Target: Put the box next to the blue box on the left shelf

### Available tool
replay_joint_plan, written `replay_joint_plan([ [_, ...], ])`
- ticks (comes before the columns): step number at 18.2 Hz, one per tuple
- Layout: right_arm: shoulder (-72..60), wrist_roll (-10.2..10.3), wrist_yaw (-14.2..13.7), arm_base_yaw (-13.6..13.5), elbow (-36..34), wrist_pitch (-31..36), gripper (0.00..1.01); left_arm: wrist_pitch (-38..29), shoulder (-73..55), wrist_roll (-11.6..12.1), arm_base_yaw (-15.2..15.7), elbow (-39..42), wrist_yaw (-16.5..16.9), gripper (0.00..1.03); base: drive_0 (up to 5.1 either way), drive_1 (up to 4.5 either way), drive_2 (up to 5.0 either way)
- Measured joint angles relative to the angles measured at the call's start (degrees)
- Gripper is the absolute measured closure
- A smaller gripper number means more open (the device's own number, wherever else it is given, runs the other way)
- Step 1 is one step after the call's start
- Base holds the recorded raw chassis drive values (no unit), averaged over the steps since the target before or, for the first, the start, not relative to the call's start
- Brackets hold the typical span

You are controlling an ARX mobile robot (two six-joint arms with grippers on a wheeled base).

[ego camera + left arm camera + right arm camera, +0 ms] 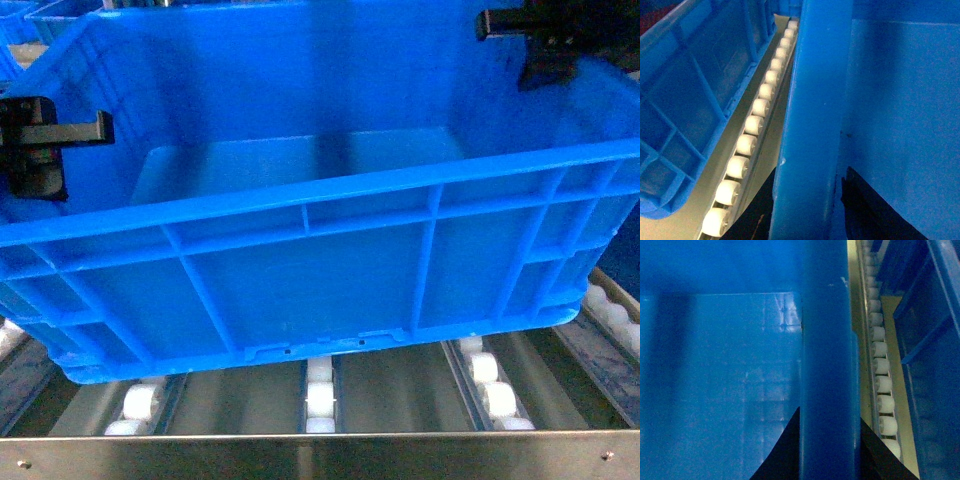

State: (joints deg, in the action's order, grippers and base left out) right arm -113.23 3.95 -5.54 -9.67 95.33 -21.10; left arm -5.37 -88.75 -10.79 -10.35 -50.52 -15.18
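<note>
- Front rail [320,455] of the left shelf [400,385] lay nearest the head camera: flat grey steel, a rivet near each end, roller tracks [318,398] running away behind it.
- Box [300,270] filled nearly the whole head view. It sat tilted, near wall over the first rollers just behind the rail; whether the base rested on them or hung just above, could not tell.
- Neighbouring blue boxes flanked it on both sides: one in the left wrist view [695,100], one in the right wrist view [930,340], each parted from the carried box by one roller track. Which was the task's reference box, could not tell.
- Left gripper [45,140] was clenched over the box's left rim; dark fingers [875,210] showed either side of the rim.
- Right gripper [550,40] was clenched likewise on the right rim, fingers [782,455] straddling it.
- Judged step: seating the box on the rollers in the gap between neighbours.
- To do it well: level the box, lower both sides together, keep the rim off either neighbour, let go only once the base is borne on the tracks. Rollers run freely, so an uneven release could skew it or send it rolling.
- Writing: no brand, label or legible text seen on box, shelf or grippers.
</note>
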Motion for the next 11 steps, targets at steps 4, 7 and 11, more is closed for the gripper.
replay_joint_plan([
  [4,-4.79,-0.22,1.38,0.00,7.06,-3.52,0.83,0.24,-1.75,-0.72,0.07,-1.55,-0.79,0.72,0.0,0.00,0.0],
  [7,-8.55,1.68,2.16,0.74,9.18,-7.21,0.83,1.99,-5.35,0.44,0.24,-4.20,-0.13,0.72,0.0,0.00,0.0],
  [11,-10.27,4.74,3.76,1.90,6.03,-7.65,0.83,5.07,-9.01,2.43,-0.24,-7.43,0.22,0.72,0.0,0.00,0.0],
])
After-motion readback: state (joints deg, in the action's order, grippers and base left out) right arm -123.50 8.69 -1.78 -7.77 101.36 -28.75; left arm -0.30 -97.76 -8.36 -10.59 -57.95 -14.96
